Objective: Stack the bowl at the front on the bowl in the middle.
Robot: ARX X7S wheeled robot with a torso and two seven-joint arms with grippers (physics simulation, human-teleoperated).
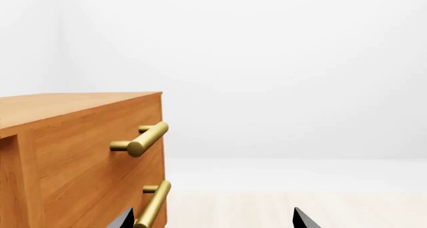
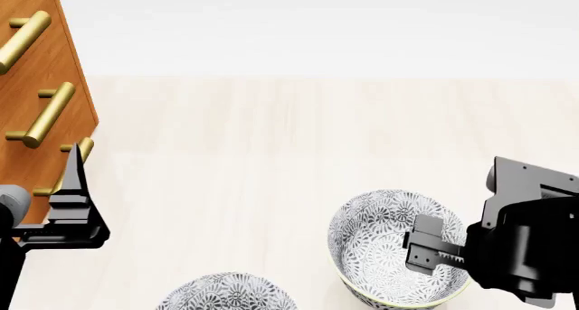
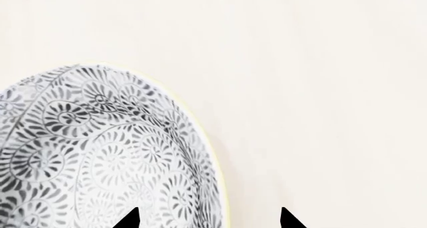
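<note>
R end effector [image 3: 209,219] is seen spread, one tip inside the patterned bowl [image 2: 398,258] and one outside, w/ the rim [image 3: 215,158] between them; nothing is pinched yet. A second bowl [image 2: 228,293] is seen off to the side of it, toward the L arm, cut off by the head view's lower edge, both on the pale bench [image 2: 271,154]. L end effector [image 1: 213,220] is held spread too, nothing between the tips, just beside the wooden drawer unit [image 1: 87,153] w/ brass handles [image 1: 140,139].
</note>
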